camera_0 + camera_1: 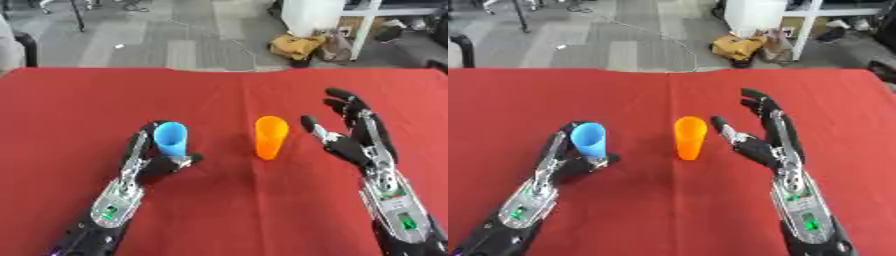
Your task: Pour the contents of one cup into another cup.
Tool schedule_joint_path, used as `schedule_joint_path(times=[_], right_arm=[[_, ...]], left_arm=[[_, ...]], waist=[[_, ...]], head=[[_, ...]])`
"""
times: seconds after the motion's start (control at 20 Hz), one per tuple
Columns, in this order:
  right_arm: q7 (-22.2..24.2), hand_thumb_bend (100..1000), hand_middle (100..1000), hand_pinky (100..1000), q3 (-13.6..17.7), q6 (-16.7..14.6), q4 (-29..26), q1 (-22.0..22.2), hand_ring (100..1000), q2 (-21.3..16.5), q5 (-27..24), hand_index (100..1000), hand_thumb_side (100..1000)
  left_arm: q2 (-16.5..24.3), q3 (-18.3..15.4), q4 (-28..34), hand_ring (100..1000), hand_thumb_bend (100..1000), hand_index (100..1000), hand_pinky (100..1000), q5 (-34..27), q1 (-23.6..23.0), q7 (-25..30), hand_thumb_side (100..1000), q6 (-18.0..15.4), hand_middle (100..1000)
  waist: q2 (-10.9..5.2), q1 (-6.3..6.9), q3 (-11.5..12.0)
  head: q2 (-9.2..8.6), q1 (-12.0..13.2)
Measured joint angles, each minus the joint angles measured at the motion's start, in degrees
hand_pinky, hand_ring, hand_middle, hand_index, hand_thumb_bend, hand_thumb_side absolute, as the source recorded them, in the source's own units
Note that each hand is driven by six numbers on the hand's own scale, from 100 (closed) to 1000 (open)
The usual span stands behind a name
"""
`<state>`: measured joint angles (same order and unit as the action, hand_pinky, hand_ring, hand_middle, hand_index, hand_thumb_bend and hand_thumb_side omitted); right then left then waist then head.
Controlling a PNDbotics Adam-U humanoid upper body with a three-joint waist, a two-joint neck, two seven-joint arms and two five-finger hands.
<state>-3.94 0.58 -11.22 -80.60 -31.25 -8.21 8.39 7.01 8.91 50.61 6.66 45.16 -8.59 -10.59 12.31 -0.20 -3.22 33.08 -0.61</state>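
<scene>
A blue cup (pixel 171 138) stands upright on the red table, left of centre, with my left hand (pixel 156 161) curled round its lower part. To its right, an orange cup (pixel 270 137) also stands upright near the middle. My right hand (pixel 353 134) is open just right of the orange cup, palm turned toward it, fingers spread and pointing up and away. A small gap separates its thumb from the cup. The cups look empty from this angle.
The red tablecloth (pixel 224 90) covers the whole work surface up to its far edge. Beyond that edge lies grey floor with a yellow bag (pixel 296 46) and white furniture legs (pixel 311 15).
</scene>
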Motion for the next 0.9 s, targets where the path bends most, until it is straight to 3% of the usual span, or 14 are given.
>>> schedule_joint_path(times=[0.3,0.6,0.9], right_arm=[[0.03,568,824,948,0.0,-0.02,0.0,0.0,843,0.09,0.0,837,314],[0.08,567,821,947,0.0,-0.07,0.0,0.0,842,0.09,-0.01,837,315],[0.08,566,821,947,0.03,-0.07,0.0,-0.01,842,0.1,-0.01,836,316]], left_arm=[[0.0,0.0,-0.24,494,763,694,634,0.11,0.14,0.67,100,-0.43,531],[-0.01,0.0,-0.3,427,530,671,570,0.13,0.17,0.59,100,-0.67,460],[-0.07,0.0,0.31,329,470,603,455,0.12,-0.03,-0.56,100,-1.17,367]], waist=[[0.0,0.0,-0.04],[0.0,-0.02,-0.07],[0.03,-0.07,-0.05]], head=[[-0.03,-0.03],[-0.26,-0.06],[-0.44,-0.08]])
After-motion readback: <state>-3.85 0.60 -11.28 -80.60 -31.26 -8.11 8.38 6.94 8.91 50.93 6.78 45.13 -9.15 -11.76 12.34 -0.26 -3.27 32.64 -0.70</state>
